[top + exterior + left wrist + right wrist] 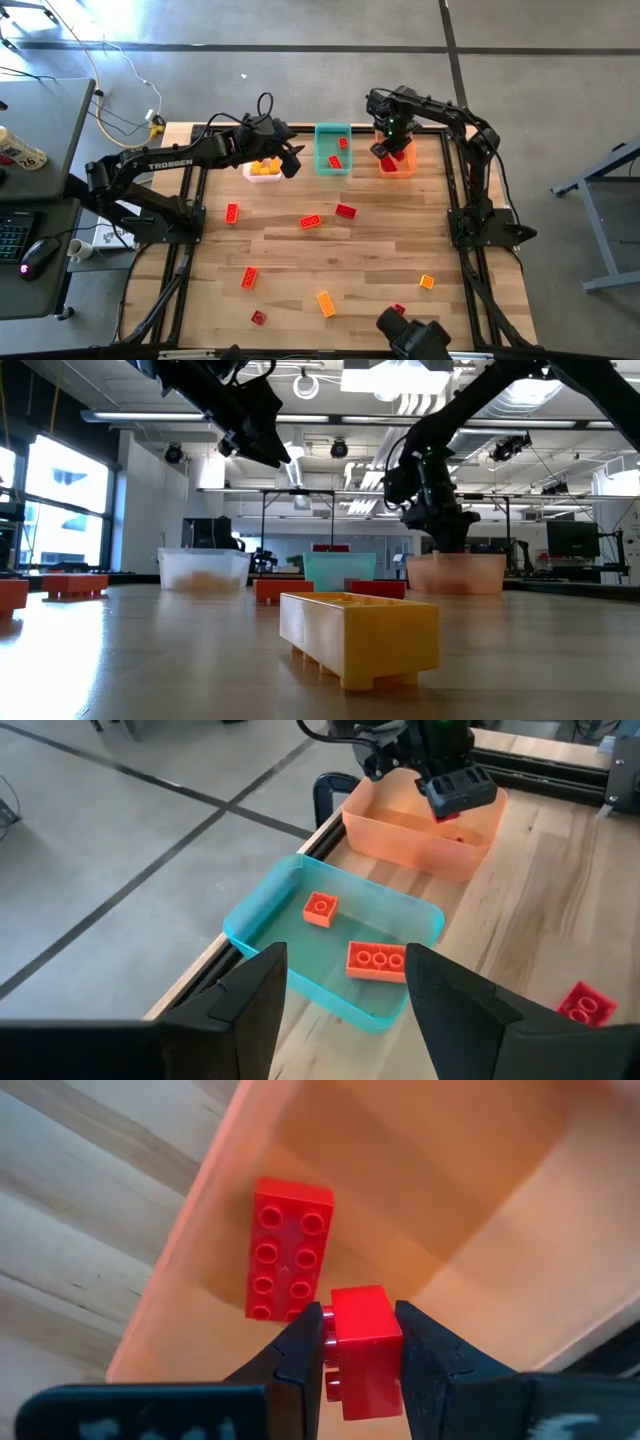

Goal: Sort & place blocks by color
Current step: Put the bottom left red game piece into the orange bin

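My right gripper (391,146) hangs over the orange bin (398,165) at the table's far edge, shut on a small red brick (362,1348). A longer red brick (288,1250) lies flat on that bin's floor. My left gripper (345,1010) is open and empty, raised above the table between the clear bin (263,170) with yellow bricks and the teal bin (290,885). Two orange-red bricks (377,961) lie in the teal bin. Red bricks (311,221) and orange bricks (325,303) lie scattered flat on the table. My right gripper pinches the small red brick by its studded top and its underside between its two fingers (425,1355). The fingers come from above, pointing down into the orange bin. The brick is lifted clear of the bin's floor and is turned on its side, studs (329,1342) facing one finger.
The three bins stand in a row along the far edge. Loose bricks (249,278) dot the middle and near part of the wooden table, one orange-yellow brick (360,635) right before the low camera. Dark rails run along the table's left and right sides.
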`<move>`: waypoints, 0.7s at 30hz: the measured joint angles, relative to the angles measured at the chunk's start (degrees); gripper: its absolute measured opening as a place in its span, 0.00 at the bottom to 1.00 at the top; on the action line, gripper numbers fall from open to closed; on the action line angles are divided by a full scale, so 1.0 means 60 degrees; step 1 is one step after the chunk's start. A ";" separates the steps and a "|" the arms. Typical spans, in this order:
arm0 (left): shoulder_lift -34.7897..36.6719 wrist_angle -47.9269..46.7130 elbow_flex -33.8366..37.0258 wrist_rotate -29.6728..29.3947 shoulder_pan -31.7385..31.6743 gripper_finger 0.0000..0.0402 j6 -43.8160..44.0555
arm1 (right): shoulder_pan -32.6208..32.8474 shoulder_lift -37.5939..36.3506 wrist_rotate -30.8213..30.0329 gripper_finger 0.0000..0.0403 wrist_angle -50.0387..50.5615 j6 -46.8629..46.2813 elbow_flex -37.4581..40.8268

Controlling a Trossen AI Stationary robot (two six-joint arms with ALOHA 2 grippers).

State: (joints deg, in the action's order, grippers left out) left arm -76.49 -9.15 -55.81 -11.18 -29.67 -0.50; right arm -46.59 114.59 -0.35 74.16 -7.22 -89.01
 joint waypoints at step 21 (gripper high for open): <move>0.0039 -0.0012 0.0002 -0.0244 0.0000 0.47 -0.0039 | 0.0152 0.0170 -0.0428 0.38 0.0082 0.0535 -0.0019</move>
State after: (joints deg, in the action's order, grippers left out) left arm -76.25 -9.22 -55.80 -12.64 -29.67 -0.73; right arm -45.67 115.61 -2.92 74.66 -4.01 -89.13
